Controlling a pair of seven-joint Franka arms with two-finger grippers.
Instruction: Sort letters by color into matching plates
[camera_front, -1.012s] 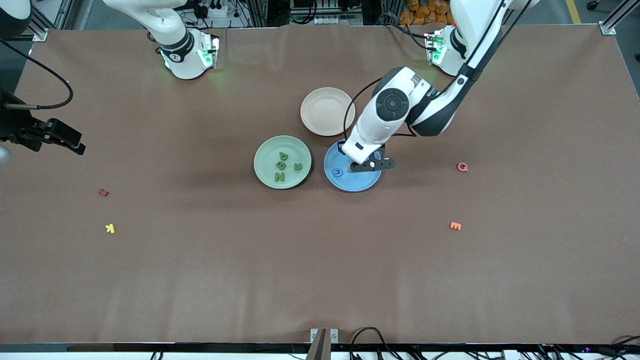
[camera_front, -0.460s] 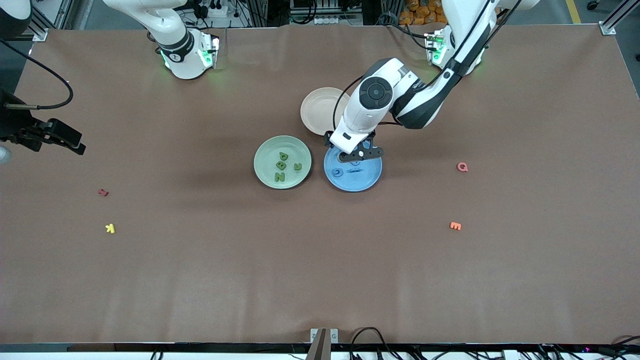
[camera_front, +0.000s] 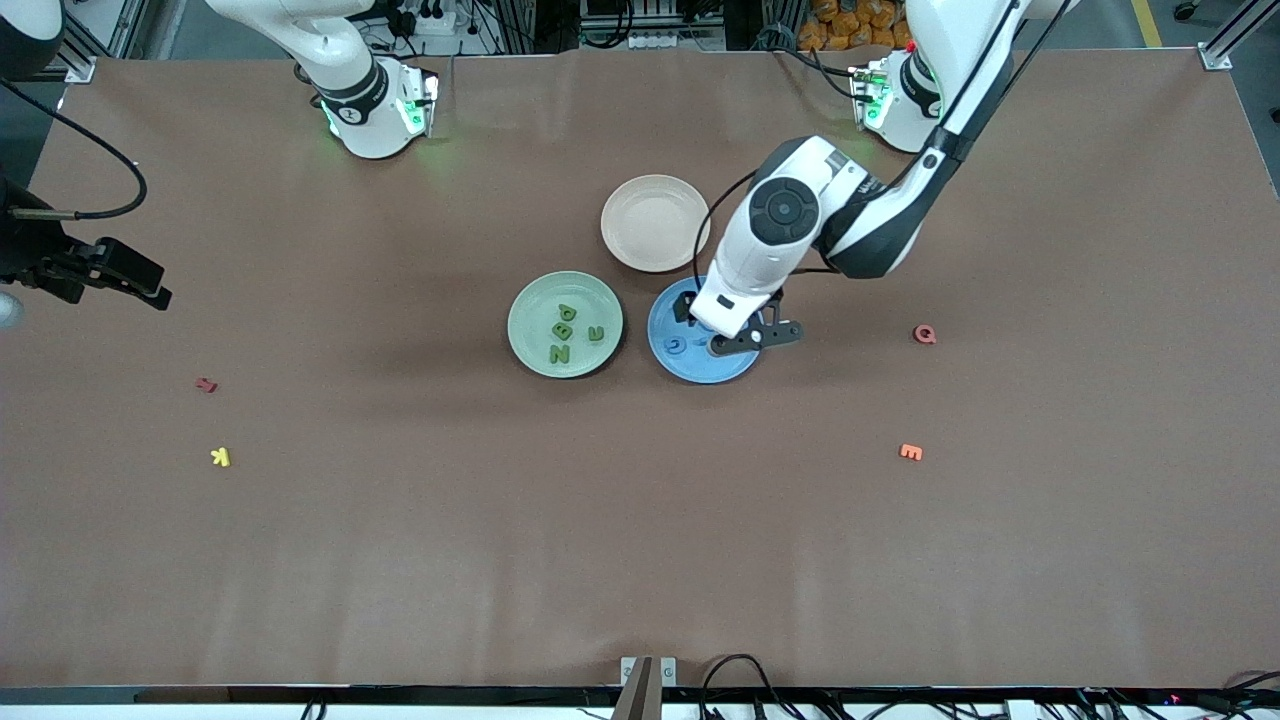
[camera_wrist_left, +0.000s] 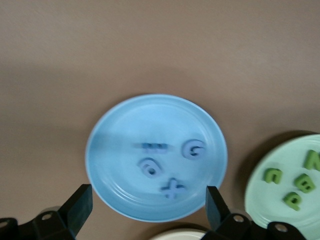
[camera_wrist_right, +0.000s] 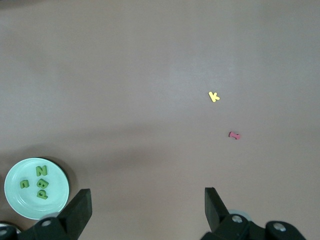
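both end effectors open, left end effector (camera_front: 755, 340) over blue plate (camera_front: 700, 368), right arm waiting

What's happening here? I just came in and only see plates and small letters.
The left gripper hangs open over the blue plate, where four blue letters lie. The green plate beside it holds four green letters. The right gripper waits, open, over the right arm's end of the table. Sorting looks done.

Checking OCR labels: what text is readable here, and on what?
"K": yellow letter.
"E": orange letter.
"Q": pink letter.
"G", "X": blue letters, blue plate; two others blurred.
"N", "B", "P": green letters, green plate; fourth unclear.
Red letter: too small.
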